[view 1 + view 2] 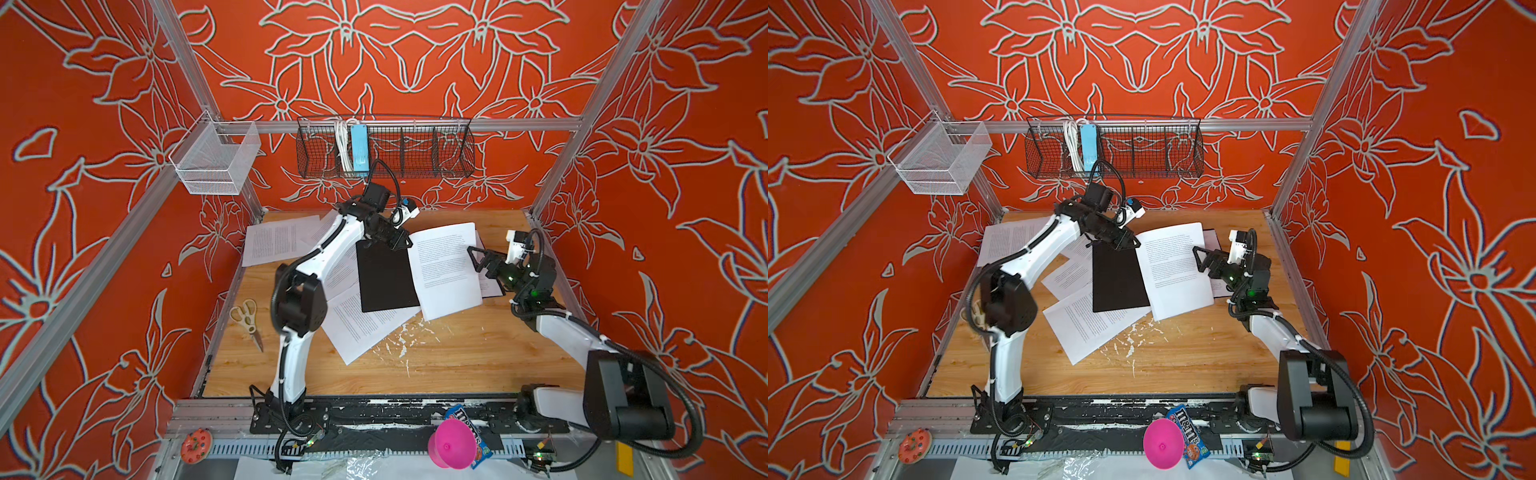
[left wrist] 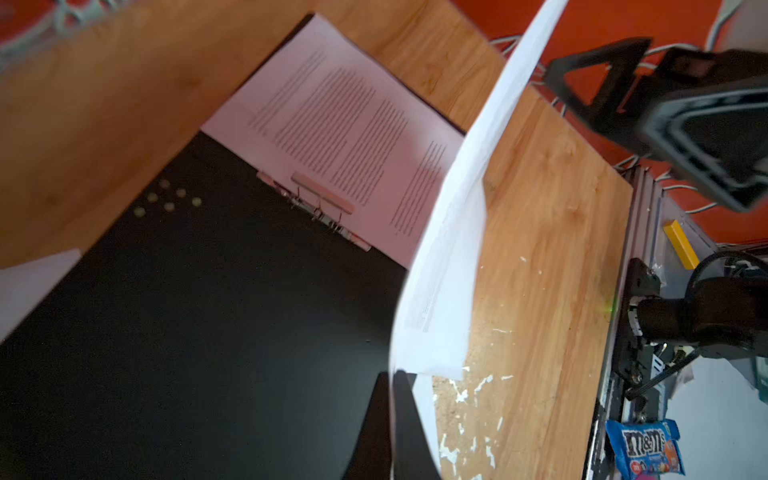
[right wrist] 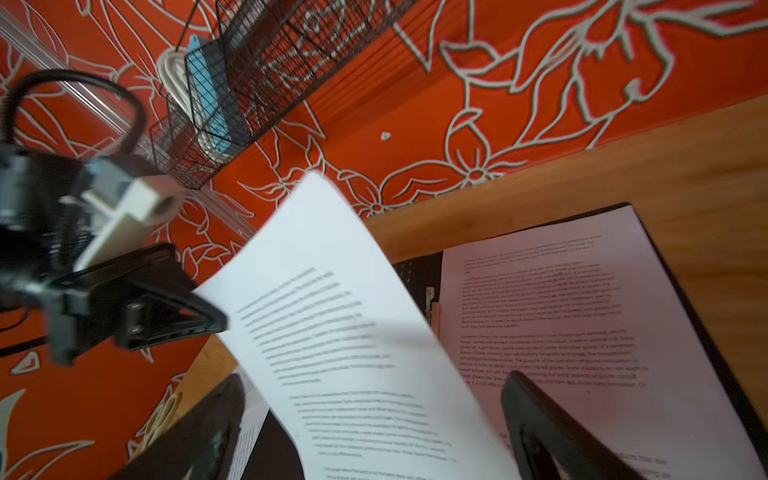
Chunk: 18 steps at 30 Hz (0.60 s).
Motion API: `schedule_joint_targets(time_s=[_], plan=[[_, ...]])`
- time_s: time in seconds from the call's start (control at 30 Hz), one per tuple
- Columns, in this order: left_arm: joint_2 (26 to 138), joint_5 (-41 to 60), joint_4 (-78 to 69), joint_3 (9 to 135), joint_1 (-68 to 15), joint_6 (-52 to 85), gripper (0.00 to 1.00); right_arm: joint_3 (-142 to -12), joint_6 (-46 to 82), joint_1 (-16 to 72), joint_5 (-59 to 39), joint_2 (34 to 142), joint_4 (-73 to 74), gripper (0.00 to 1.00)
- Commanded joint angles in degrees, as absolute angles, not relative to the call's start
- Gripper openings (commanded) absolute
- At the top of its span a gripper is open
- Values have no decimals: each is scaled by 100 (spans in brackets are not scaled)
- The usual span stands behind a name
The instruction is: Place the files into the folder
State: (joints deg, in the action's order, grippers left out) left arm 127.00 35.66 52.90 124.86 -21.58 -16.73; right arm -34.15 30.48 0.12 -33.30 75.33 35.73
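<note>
1. Left edge of the table (image 1: 457,365): scissors (image 1: 248,319) lie near the left rail, well apart from the paperwork and not in the way.
2. Back-left: the back sheets (image 1: 276,243) lie flat and overlapping, not yet filed. The near sheets (image 1: 361,330) fan toward the front, partly beneath the folder's left flap. Judged awkward to draw out while the flap rests on them.
3. Centre: the folder (image 1: 386,276) lies open, black inside up. Its spine clip (image 2: 320,199) shows in the left wrist view.
4. Left gripper (image 1: 400,243): pressed together on the far corner of the held sheet (image 1: 446,270), on its spine side. The sheet hangs curled above the folder's right half, not laid down.
5. Beneath it, one filed sheet (image 3: 561,332) lies flat on the right half, beside the clip. Whether the clip holds it, cannot tell.
6. Right gripper (image 1: 480,262): jaws spread wide, empty, at the held sheet's right edge. Contact with the paper cannot be told.
7. Progress, judged: one sheet in, one in transit, several left on the table. Under halfway.
8. Room: bare wood lies open in front of the folder. The folder's right half sits near the right rail, so the right arm works cramped. The back wall is close behind the left gripper.
</note>
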Motion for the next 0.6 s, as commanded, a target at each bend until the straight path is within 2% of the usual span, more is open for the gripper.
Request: schedule_joint_targets(time_s=[0.0, 0.27, 0.57], plan=[[13541, 3594, 6499, 13261, -1937, -1812, 0, -3737, 2865, 61, -3586, 7992, 3326, 98], [14169, 2475, 6247, 13746, -1693, -1887, 0, -4714, 2806, 68, -3729, 9083, 2163, 93], [14417, 1674, 5711, 13880, -1624, -1826, 0, -5368, 2379, 121, -4113, 9872, 981, 88]])
